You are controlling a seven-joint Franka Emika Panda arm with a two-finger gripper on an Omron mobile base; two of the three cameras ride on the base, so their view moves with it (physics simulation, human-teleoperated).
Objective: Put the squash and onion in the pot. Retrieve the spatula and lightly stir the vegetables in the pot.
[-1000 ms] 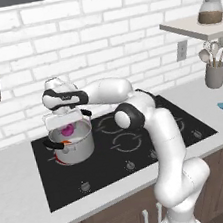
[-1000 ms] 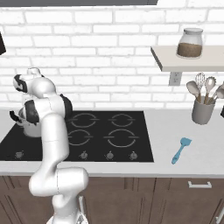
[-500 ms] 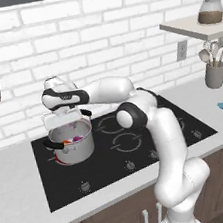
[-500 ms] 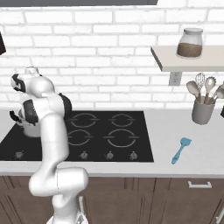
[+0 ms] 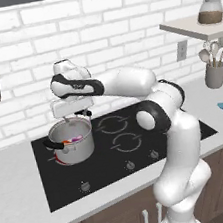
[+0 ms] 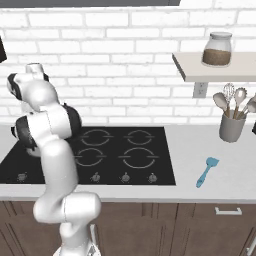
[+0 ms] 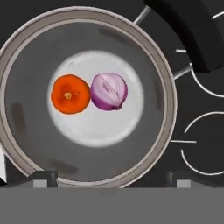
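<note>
Hand view, straight down into the pot [image 7: 26, 144]: onion [image 7: 109, 91] and orange squash [image 7: 69, 94] lie touching on its floor, so I judge loading done. Fetching the spatula [image 6: 206, 170] and stirring remain. I have the gripper [image 5: 76, 116] released, jaws wide, empty, just above the pot at the hob's [image 5: 135, 153] back-left corner. Spatula lies near the counter's [image 6: 220, 186] front edge, far right, with bare counter around it and the utensil crock [image 6: 232, 127] behind.

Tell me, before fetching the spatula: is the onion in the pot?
In: the onion lies on the pot floor beside the orange squash.
</note>
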